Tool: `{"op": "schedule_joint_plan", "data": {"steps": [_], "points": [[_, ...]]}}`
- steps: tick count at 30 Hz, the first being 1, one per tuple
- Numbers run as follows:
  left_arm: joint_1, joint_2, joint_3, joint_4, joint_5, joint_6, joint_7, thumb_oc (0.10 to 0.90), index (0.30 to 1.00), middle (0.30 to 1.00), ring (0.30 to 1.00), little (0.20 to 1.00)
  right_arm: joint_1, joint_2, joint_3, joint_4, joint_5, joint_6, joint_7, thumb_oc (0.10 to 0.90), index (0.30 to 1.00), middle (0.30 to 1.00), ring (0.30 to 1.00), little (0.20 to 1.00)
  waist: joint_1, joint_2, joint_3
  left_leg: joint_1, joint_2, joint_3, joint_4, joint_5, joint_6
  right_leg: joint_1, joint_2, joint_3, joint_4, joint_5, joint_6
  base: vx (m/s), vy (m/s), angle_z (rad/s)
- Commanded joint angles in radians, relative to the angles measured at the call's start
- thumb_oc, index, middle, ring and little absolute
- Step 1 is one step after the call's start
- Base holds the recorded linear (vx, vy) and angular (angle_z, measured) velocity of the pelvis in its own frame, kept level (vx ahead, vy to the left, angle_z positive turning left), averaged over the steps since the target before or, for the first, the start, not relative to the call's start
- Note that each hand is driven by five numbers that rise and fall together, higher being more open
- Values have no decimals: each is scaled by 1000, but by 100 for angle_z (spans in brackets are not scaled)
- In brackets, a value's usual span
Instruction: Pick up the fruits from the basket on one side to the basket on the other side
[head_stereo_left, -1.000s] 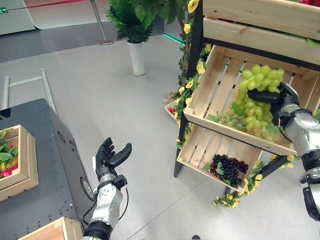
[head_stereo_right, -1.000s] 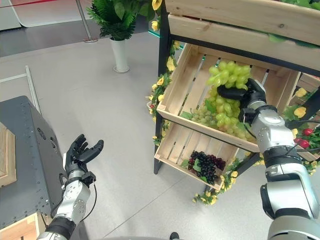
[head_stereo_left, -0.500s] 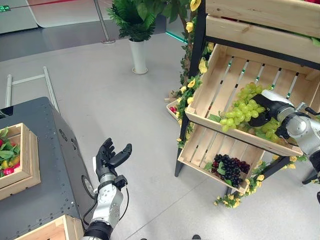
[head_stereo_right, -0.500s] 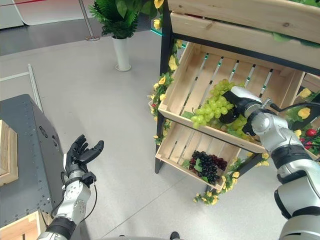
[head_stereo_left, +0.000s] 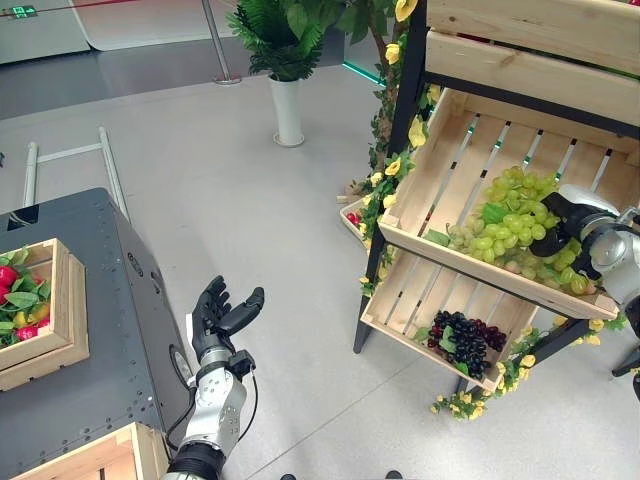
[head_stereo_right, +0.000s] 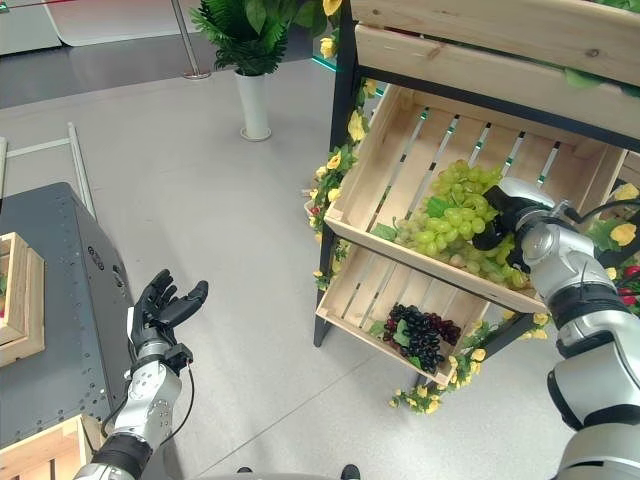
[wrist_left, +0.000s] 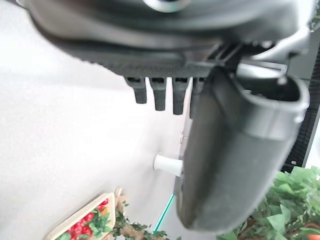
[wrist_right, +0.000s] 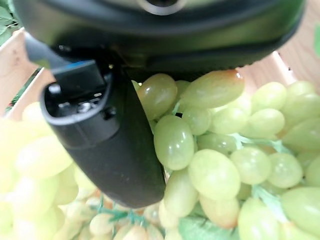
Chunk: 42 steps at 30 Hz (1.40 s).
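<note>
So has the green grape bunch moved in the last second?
Yes. The green grape bunch, held by the right hand, has dropped from high against the upper crate slats down near its front rail.

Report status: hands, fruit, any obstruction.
Right hand shut on green grapes, low in the upper crate. Left hand open, idle beside the grey cabinet. No obstruction visible.
</note>
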Motion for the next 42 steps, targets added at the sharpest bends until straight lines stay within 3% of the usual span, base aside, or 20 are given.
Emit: {"op": "schedule_joint_plan", "data": {"steps": [1,5,11,12,32,42], "points": [[-146,66,-75,-25,20,-75,-11,800,900,900,900,900,-304,-68,-1,134,19,79,-171,400,300,300,300,300,19,-47,-63,-16,-9,-66,1,-12,-3,59,-16,-21,7,-3,-23,0,0,0],[-145,69,-82,-22,11,-76,-13,800,900,900,900,900,-325,-64,-18,165,64,118,-169,400,300,300,300,300,24,-46,-63,-18,-10,-70,1,-12,-3,60,-16,-24,7,-4,-23,-2,1,1],[-144,68,-83,-16,9,-80,-16,800,900,900,900,900,-351,-51,3,182,69,106,-119,400,300,300,300,300,30,-48,-66,-21,-11,-73,1,-10,-4,59,-16,-29,7,-5,-25,0,0,0],[-146,65,-85,-13,11,-80,-17,800,900,900,900,900,-358,-46,16,180,59,98,-109,800,900,900,900,900,31,-48,-66,-21,-11,-73,1,-10,-4,59,-16,-29,7,-6,-26,0,0,0],[-140,63,-82,-28,23,-69,-31,800,900,900,900,900,-339,-28,33,18,94,26,-90,800,900,900,900,900,22,-51,-60,-14,-11,-62,1,-19,-5,60,-19,-26,7,-10,-23,0,0,0],[-127,57,-76,-34,35,-67,-29,800,900,900,900,900,-267,-19,-18,-193,217,-9,-101,800,900,900,900,900,1,-52,-63,-7,-9,-49,1,-24,-6,59,-19,-18,7,-11,-23,0,0,0]]}}
